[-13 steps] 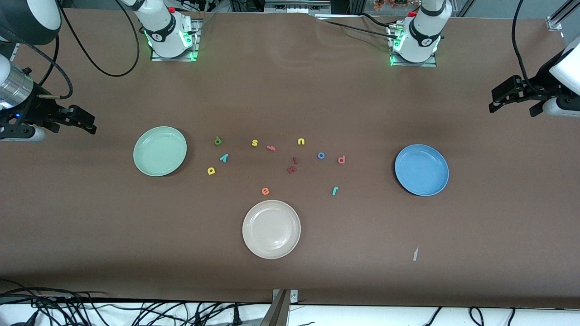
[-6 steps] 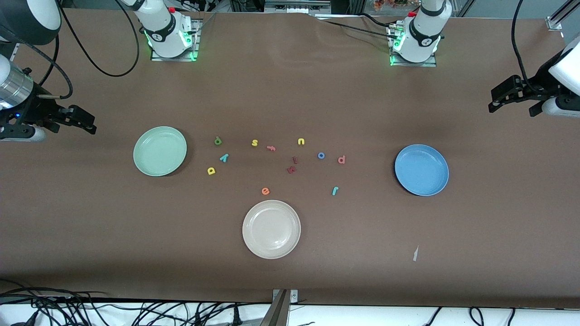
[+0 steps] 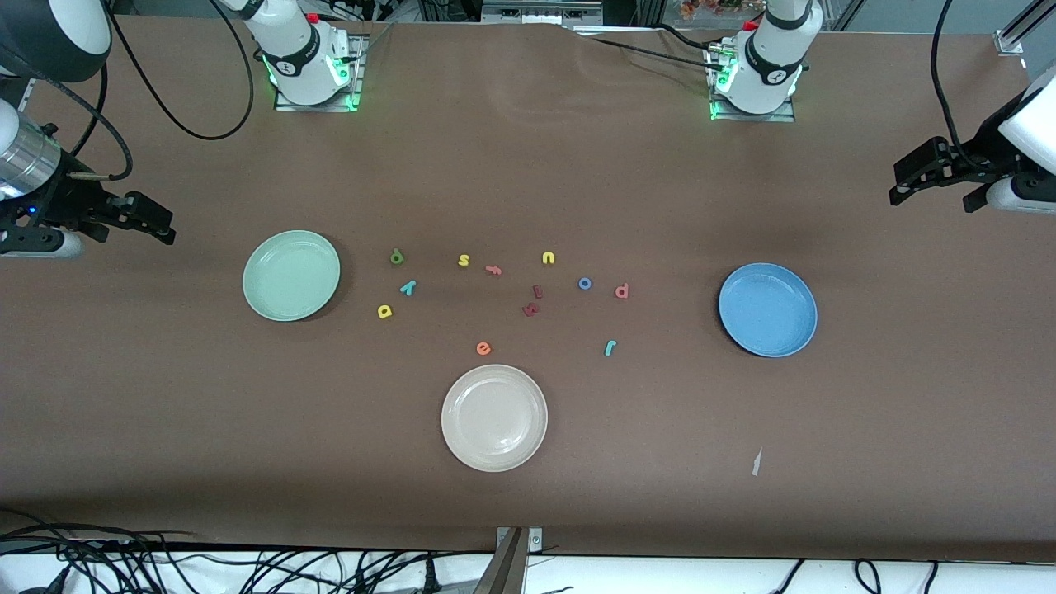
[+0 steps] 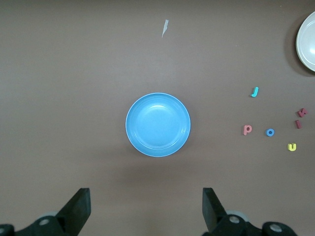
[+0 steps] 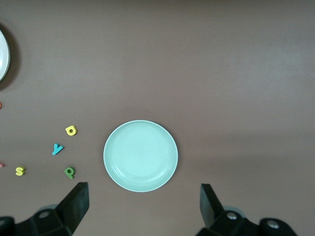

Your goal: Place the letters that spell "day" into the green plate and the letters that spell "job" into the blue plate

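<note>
Front view, writing: only the foam letters read. Dark green "d" (image 3: 397,257), teal "y" (image 3: 407,287), yellow "a" (image 3: 384,311) lie on the table beside the green plate (image 3: 291,275). Blue "o" (image 3: 585,284), pinkish-red "p" (image 3: 622,290), teal "j" (image 3: 610,347) lie toward the blue plate (image 3: 768,309). Yellow "s" (image 3: 464,261), yellow "u" (image 3: 548,258), orange "e" (image 3: 483,348) between the groups.
Front view, change: none since a second ago; letters, plates, both arms in the same places.
Front view, tools: left gripper (image 3: 907,183) high over the left arm's end of the table, right gripper (image 3: 161,224) high over the right arm's end; both waiting, holding nothing.
Left wrist view: left gripper (image 4: 145,211) fingers spread wide, empty, above the blue plate (image 4: 158,125); "j" (image 4: 255,91), "p" (image 4: 247,130), "o" (image 4: 270,132), "u" (image 4: 292,146) off to one side.
Right wrist view: right gripper (image 5: 144,207) fingers spread wide, empty, above the green plate (image 5: 141,155); "a" (image 5: 71,130), "y" (image 5: 57,148), "d" (image 5: 70,172), "s" (image 5: 19,171) beside it.
</note>
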### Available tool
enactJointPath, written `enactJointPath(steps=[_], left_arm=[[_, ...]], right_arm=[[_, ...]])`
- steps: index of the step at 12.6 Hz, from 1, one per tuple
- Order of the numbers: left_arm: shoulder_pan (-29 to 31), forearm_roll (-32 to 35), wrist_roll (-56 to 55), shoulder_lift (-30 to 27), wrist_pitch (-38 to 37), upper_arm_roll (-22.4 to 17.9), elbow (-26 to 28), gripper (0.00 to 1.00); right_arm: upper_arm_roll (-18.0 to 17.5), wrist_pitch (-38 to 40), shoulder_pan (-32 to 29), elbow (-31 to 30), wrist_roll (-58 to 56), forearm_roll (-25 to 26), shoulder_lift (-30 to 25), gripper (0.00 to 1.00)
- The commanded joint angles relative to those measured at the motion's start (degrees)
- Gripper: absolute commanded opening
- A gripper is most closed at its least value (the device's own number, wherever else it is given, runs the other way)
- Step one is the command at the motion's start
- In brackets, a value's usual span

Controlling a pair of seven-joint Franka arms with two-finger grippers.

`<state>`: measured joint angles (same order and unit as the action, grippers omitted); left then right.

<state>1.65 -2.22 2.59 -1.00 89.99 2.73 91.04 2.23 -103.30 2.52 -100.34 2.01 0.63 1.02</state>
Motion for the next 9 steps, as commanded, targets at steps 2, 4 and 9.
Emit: enactJointPath(steps=[2,4,9], left_arm=[[-0.25,-0.76,-0.04,0.82,-1.31,-0.18,-1.92,1.0],[-0.25,-0.76,-0.04,0.82,-1.31,-0.18,-1.92,1.0],[-0.25,-0.76,-0.04,0.82,-1.31,-0.18,-1.92,1.0]], right_arm=[[-0.12,0.91,-0.06,1.29,0.28,0.07,0.48,1.0],[-0.03,0.91,-0.06,1.29,-0.07,0.07,0.48,1.0],[-0.03,0.91,-0.06,1.29,0.28,0.07,0.48,1.0]])
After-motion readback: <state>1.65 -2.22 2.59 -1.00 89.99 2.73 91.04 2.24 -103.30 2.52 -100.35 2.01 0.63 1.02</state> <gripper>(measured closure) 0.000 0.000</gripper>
